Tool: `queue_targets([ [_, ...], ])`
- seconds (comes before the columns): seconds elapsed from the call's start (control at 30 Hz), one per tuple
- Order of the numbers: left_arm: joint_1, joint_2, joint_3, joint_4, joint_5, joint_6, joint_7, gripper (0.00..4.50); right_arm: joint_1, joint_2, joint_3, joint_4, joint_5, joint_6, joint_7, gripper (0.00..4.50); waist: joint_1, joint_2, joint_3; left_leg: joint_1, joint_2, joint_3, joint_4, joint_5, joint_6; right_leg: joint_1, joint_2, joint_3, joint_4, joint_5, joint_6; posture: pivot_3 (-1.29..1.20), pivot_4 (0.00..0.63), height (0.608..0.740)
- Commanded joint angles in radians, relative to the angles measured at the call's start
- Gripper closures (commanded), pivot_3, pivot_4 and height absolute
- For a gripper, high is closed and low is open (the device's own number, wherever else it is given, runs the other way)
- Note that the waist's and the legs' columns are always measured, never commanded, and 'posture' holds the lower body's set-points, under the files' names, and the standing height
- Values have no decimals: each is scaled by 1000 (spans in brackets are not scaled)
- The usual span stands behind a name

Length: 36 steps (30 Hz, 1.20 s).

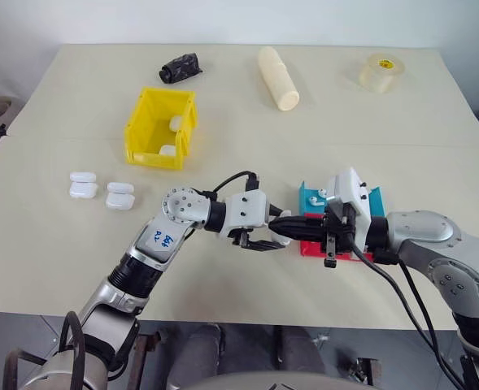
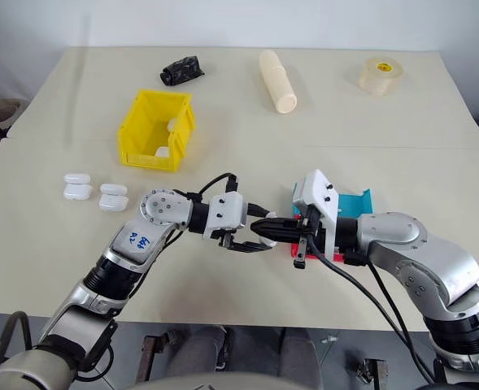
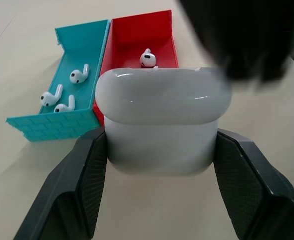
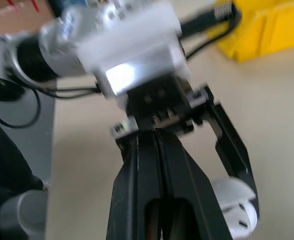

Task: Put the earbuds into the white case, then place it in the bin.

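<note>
Both arms meet over the front of the table [image 1: 52,244], just left of the two shallow trays. The left end effector [image 3: 159,165] has its two black fingers [image 3: 77,185] clamped on the sides of the white case [image 3: 161,120], lid open, held up off the table and turned towards the other arm, which I read as presenting it so the other arm can work on the lid. The right end effector [image 4: 156,165] has its fingers pressed flat together with nothing between them, its tips close to the case in the head views; in its own wrist view the case [image 4: 234,202] sits off to one side of the tips, so I can't say it is touching. Now the containers. The teal tray [image 3: 82,42] holds three earbuds [image 3: 62,97], lying loose and apart from one another. The red tray [image 3: 161,30] right beside it holds at least one more earbud [image 3: 147,59], partly hidden behind the case. The yellow bin [image 1: 159,130] stands well apart, further back on the robot's left, with two small white items in it that look like cases. Two more white cases [image 1: 101,190] lie open on the table in front of the bin. My read: the lid needs closing once the earbuds are in, and the bin comes last.
</note>
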Motion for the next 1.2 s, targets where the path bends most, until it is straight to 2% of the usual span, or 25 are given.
queue_targets([
  [0.03,4,14,34,-64,-21,-26,9,1703,65,-43,-48,47,-49,-56,67,4465,-1,0,0,0,0,0,0,0,0,0,0,0,0,0,0,0,150,740],
  [0.2,37,32,76,-113,-67,-10,16,1703,127,-12,-189,156,31,-87,129,4465,-2,-1,0,0,0,0,0,0,1,0,0,0,0,0,0,0,150,740],
  [0.3,87,40,132,-150,-109,1,39,1703,167,-3,-226,184,-18,-209,220,4465,-7,0,0,0,1,1,-1,0,1,0,0,0,-1,0,0,0,150,740],
  [0.43,191,13,255,-207,-202,32,130,1703,197,44,-244,211,-85,-353,255,4465,-7,0,0,1,2,1,-1,0,0,0,1,0,0,0,0,0,150,740],
  [0.53,273,-22,360,-249,-255,-31,206,1703,201,95,-243,234,-184,-538,270,3921,-4,0,0,1,1,1,1,0,0,0,0,1,2,0,0,0,150,740],
  [0.77,424,-75,529,-289,-329,-60,363,1703,221,139,-238,227,-213,-627,266,1548,-3,0,0,1,1,1,0,0,0,0,0,1,1,0,0,0,150,740],
  [0.9,456,-141,655,-265,-384,-55,517,1703,222,150,-234,215,-224,-664,256,211,-3,0,0,1,1,1,0,0,0,0,0,1,1,0,0,0,150,740],
  [0.93,456,-146,677,-261,-386,-50,549,1703,222,152,-233,212,-224,-665,253,54,-3,0,0,1,1,1,1,0,0,0,0,1,1,0,0,0,150,740],
  [1.1,424,-143,753,-216,-386,10,715,1703,237,148,-244,210,-238,-680,239,54,-3,0,0,2,1,1,0,0,0,1,0,1,1,0,0,0,150,740],
  [1.2,368,-126,758,-185,-374,64,790,1703,252,135,-262,221,-249,-676,227,54,-1,0,0,2,0,1,0,0,0,0,0,1,2,0,0,0,150,740],
])
